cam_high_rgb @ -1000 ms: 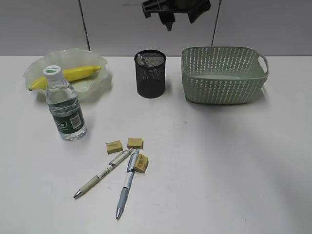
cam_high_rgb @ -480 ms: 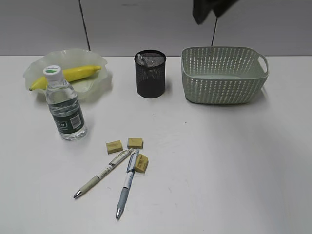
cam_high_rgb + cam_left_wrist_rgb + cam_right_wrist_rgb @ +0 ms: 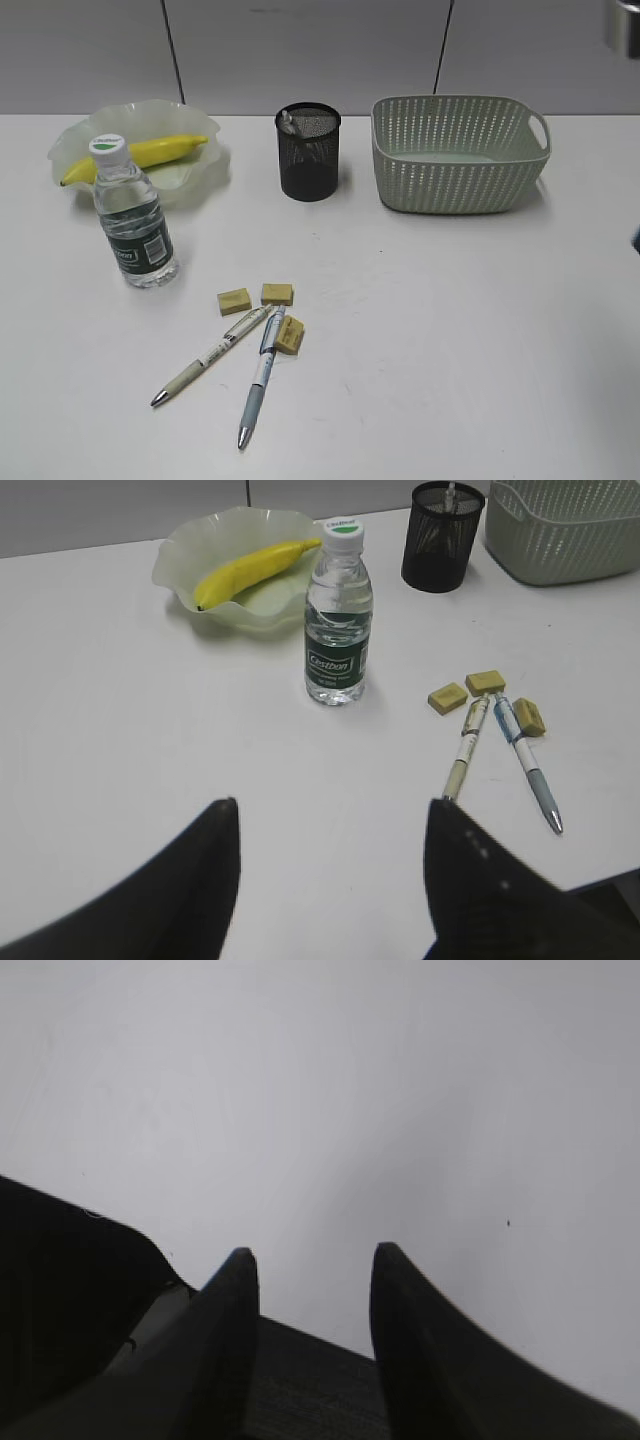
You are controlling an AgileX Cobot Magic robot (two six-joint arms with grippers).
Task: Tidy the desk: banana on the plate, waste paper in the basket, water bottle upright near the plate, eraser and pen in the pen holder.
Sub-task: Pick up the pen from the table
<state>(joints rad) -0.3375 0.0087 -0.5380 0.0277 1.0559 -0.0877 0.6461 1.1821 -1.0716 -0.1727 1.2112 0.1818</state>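
With banana (image 3: 135,153) plated and bottle (image 3: 131,217) upright, both pincers, left (image 3: 330,830) and right (image 3: 310,1270), stood released and empty; the pens (image 3: 258,378) and erasers (image 3: 277,294) awaited pickup for the holder (image 3: 308,152).

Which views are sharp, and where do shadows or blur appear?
Exterior view: sharp, even light, with soft shadows beside the bottle and the black cup. Left wrist view: table things clear, the dark jaws at the bottom edge blurred. Right wrist view: jaws soft-edged before a plain pale surface, with a large black shape at the left and a dark area along the bottom.

Translucent pale green wavy glass plate (image 3: 70,140) looking glossy; clear plastic bottle (image 3: 133,220) shining; black metal mesh cup (image 3: 308,155) staying matt; perforated grey-green plastic basket (image 3: 455,170) appearing smooth.
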